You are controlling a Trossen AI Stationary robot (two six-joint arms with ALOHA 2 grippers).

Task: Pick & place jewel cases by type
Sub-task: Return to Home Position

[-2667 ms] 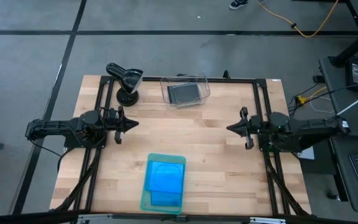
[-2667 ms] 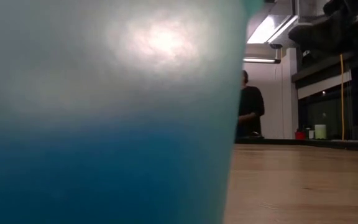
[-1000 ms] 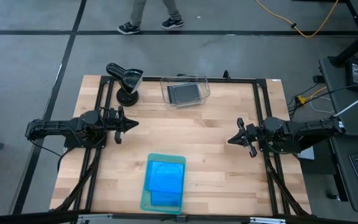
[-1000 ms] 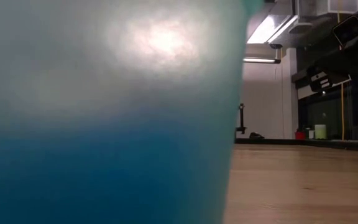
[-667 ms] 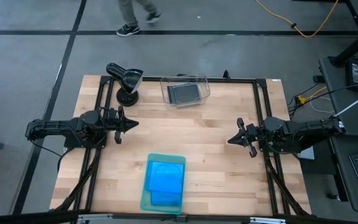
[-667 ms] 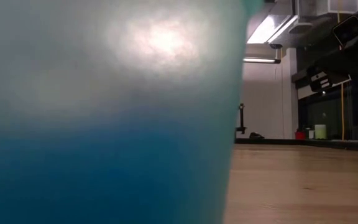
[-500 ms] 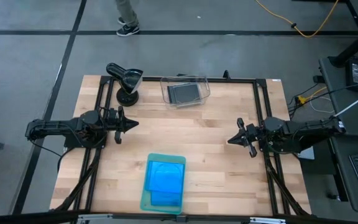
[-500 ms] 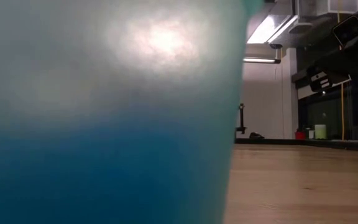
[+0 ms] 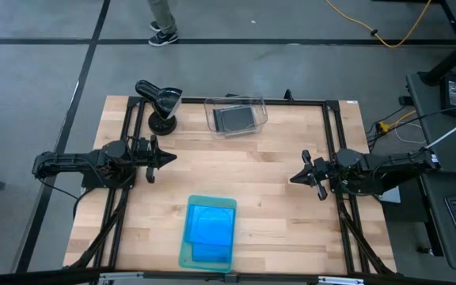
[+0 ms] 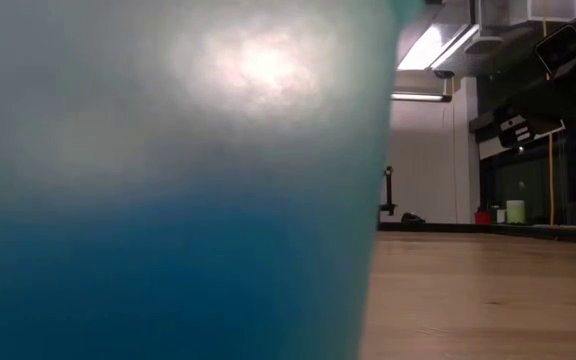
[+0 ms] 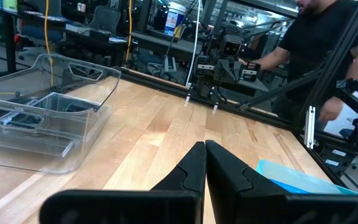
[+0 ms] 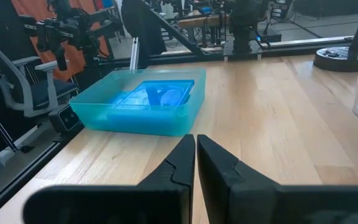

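Homing step: bright blue square plastic jewel cases (image 9: 210, 224) lie in the pale green flat tray (image 9: 184, 255), dark grey square jewel cases (image 9: 235, 118) in the clear rectangular plastic bin (image 9: 210, 106); we advise drawing the empty, closed left gripper (image 9: 172, 157) and right gripper (image 9: 292, 178), at opposite table sides, back level and clear of both.

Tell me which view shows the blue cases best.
The high view: it looks straight down on the blue cases lying in the green tray, unobstructed. The right wrist view shows them slantwise behind the tray's wall. The left wrist view catches only a blue corner; the low view only the tray's wall up close.
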